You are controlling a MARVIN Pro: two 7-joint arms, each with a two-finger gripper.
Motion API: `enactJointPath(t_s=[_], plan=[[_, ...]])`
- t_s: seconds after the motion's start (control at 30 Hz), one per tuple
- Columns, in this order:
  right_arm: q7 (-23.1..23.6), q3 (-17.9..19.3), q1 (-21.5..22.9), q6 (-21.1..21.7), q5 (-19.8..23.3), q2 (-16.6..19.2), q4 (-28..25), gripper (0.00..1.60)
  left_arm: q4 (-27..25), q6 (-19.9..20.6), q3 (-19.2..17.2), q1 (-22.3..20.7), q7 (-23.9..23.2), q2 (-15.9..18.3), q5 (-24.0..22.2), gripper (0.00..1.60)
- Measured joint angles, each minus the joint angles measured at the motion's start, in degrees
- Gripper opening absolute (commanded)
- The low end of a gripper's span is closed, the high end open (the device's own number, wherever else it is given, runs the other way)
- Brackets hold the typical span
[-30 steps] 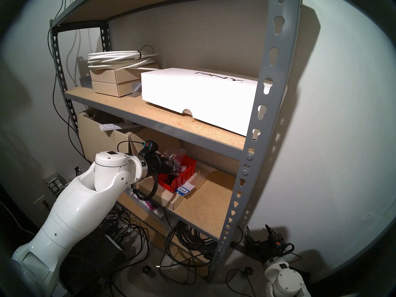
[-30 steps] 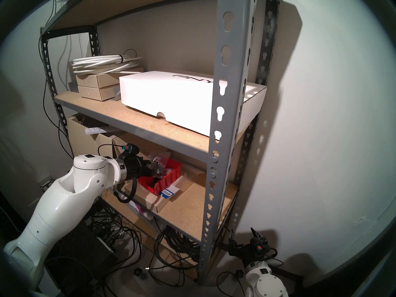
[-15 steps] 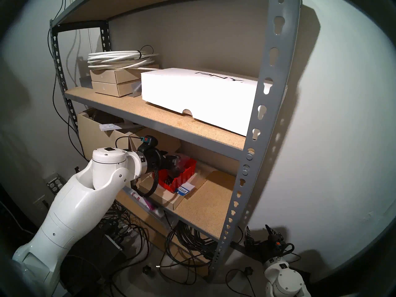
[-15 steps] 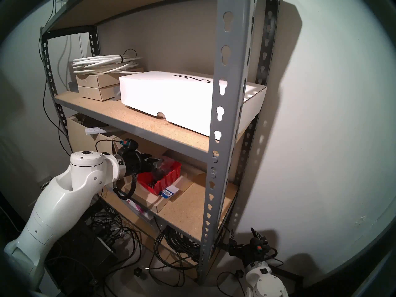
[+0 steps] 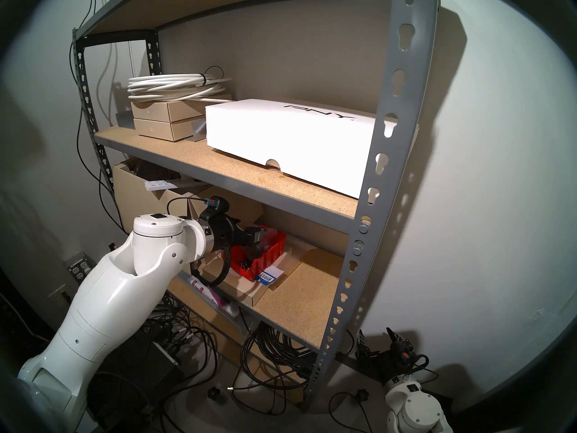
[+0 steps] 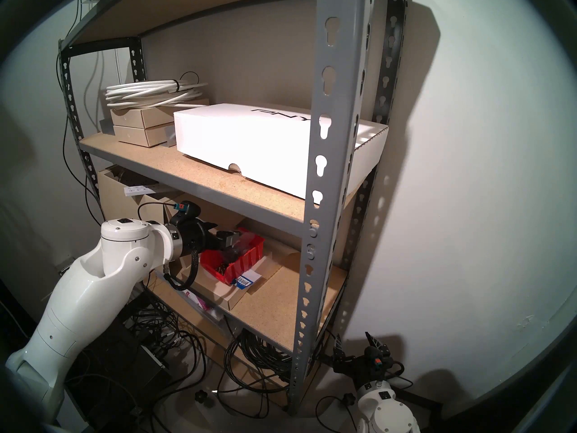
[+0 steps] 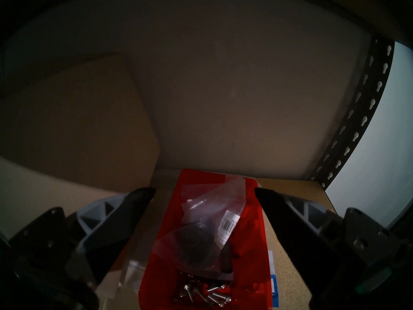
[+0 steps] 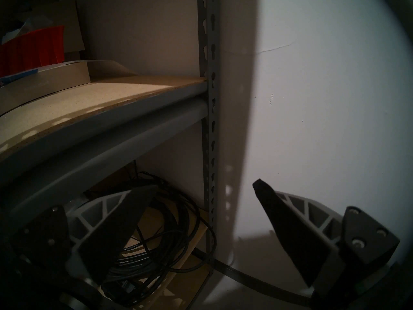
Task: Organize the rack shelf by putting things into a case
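Note:
The red bin [image 5: 271, 255] [image 6: 246, 260] sits on a flat cardboard box on the lower rack shelf [image 5: 306, 285] [image 6: 274, 298]. In the left wrist view the bin [image 7: 252, 235] holds a clear bag of black parts [image 7: 196, 242], a clear packet with a white label [image 7: 230, 224] and several screws [image 7: 201, 291]. My left gripper [image 5: 259, 238] [image 7: 204, 191] is open and empty just above the bin's near end. Another clear packet [image 7: 131, 271] lies outside the bin's left wall. I cannot make out the black clip-like part. My right gripper [image 5: 379, 341] [image 8: 205, 186] is open and empty, low beside the rack.
The flat cardboard box [image 5: 243, 285] carries a blue and white barcode label [image 5: 268, 276]. Tall tan boxes [image 5: 146, 201] stand left of my left wrist. The shelf above holds the white PNY box [image 5: 281, 138]. A grey upright [image 5: 365, 235] and black cable tangle [image 5: 281, 351] are near my right gripper.
My left gripper held a clear bag above the red bin; it has opened, the bag now lies in the bin, and the wrist has drawn back slightly to the left. The right arm has not moved.

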Motion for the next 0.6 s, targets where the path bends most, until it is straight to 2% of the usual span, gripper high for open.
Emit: enactJointPath(t_s=[0.4,0.6], plan=[[0.0,0.0,0.0,0.0,0.0,0.0,0.0,1.60,-1.7,-0.9,-0.6,1.1,1.9,0.3,0.2,1.60],[0.0,0.0,0.0,0.0,0.0,0.0,0.0,1.60,-5.7,-1.3,-1.8,3.0,3.8,0.3,0.2,1.60]])
